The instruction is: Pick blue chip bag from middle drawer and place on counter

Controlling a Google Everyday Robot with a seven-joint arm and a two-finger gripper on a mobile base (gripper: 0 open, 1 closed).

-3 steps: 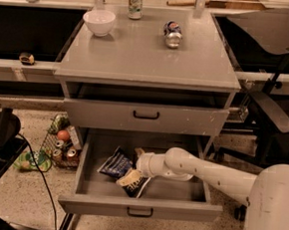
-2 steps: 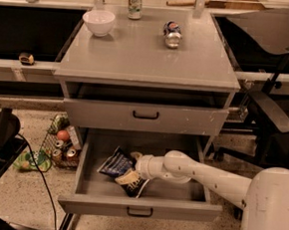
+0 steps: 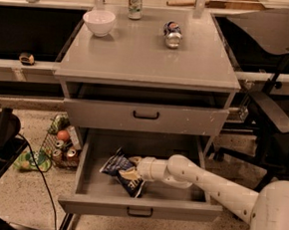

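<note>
Items on view, left to right:

1. Wire basket (image 3: 58, 147), on the floor just left of the cabinet. You will see cans and a red ball-shaped item in it.
2. White bowl (image 3: 99, 22), upright, at the back left of the worktop (image 3: 139, 59).
3. Green can (image 3: 135, 3), upright, at the back edge of the worktop, right of the bowl.
4. Soda can (image 3: 172, 34), blue and silver, lying on its side on the worktop, right of centre and well apart from the bowl.
5. Shut drawer (image 3: 184, 121), with a tall grey front, a black handle and white specks, directly under the worktop.
6. Open drawer (image 3: 97, 204), below the shut one and pulled fully out towards you. It has a low front panel with a small black handle.
7. Bag (image 3: 122, 171), dark blue with white lettering, crumpled. It lies on the floor of the open drawer, left of centre and nearer the front panel than the back.
8. Claw (image 3: 133, 164), your one claw, inside the open drawer and at the right side of the bag. You cannot tell whether it is spread or closed, nor whether it grips the bag.
9. Arm (image 3: 209, 186), white, reaching in from the lower right across the drawer's right half.
10. Chair (image 3: 277, 110), black, to the right of the cabinet.
</note>
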